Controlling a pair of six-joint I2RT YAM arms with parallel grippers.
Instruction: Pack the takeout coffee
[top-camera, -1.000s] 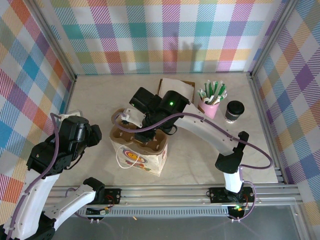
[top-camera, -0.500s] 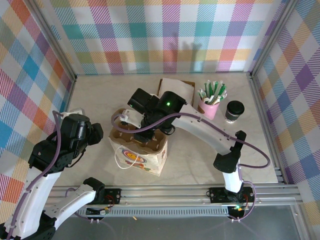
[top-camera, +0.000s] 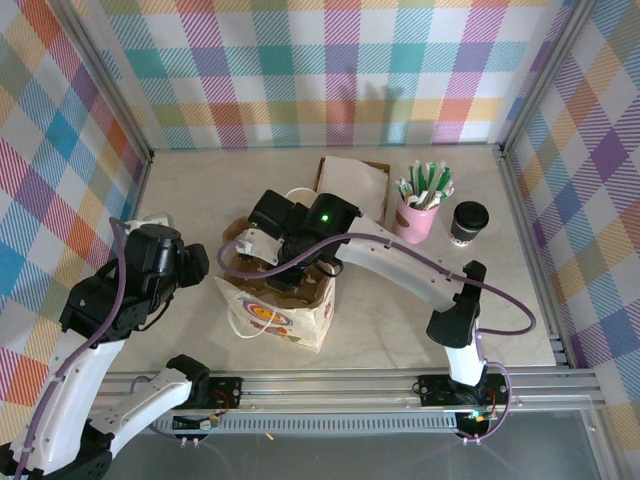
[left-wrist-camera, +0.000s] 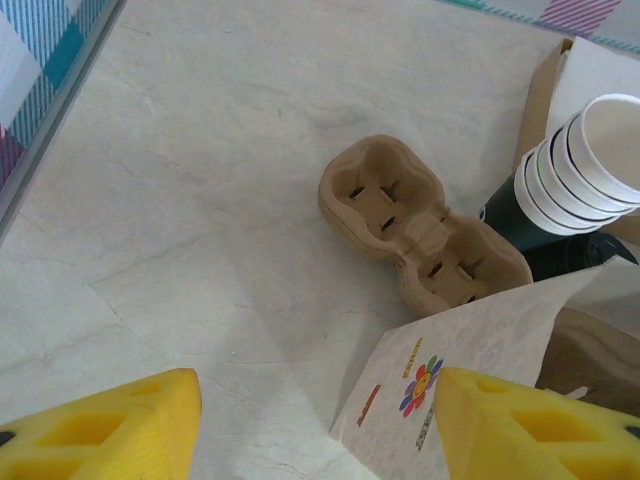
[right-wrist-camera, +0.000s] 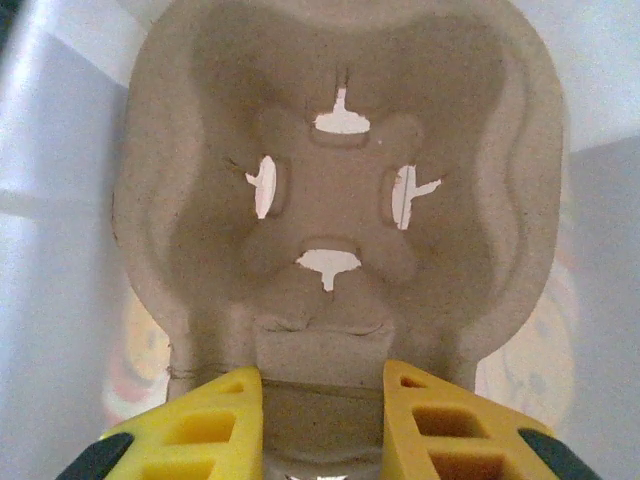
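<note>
- Top external view: the takeout coffee (top-camera: 469, 222), a small dark-walled paper cup with a round black plastic lid, stands upright at the far right of the pale table (top-camera: 200, 190). Its long axis is vertical and its lid faces up.
- A pink cup (top-camera: 421, 210) of green-and-white sticks stands just left of the coffee. Further left are a brown box (top-camera: 352, 177) of white paper and a stack of lidless white cups (top-camera: 298, 194).
- The right gripper (top-camera: 288, 272) sits over the mouth of the white paper bag (top-camera: 285, 315), well apart from the coffee, with the pink cup between them. The left gripper (top-camera: 192, 266) hangs left of the bag, farther from the coffee.
- Left wrist view: the left gripper (left-wrist-camera: 320, 425) has its yellow fingers (left-wrist-camera: 120, 425) spread wide with nothing between them. Ahead lie the brown moulded-pulp carrier (left-wrist-camera: 425, 235), the bag's printed edge (left-wrist-camera: 450, 390) and the cup stack (left-wrist-camera: 585, 160).
- Right wrist view: the right gripper (right-wrist-camera: 320, 420) has its yellow fingers (right-wrist-camera: 190, 430) clamped on the narrow middle of the carrier (right-wrist-camera: 340, 200).
</note>
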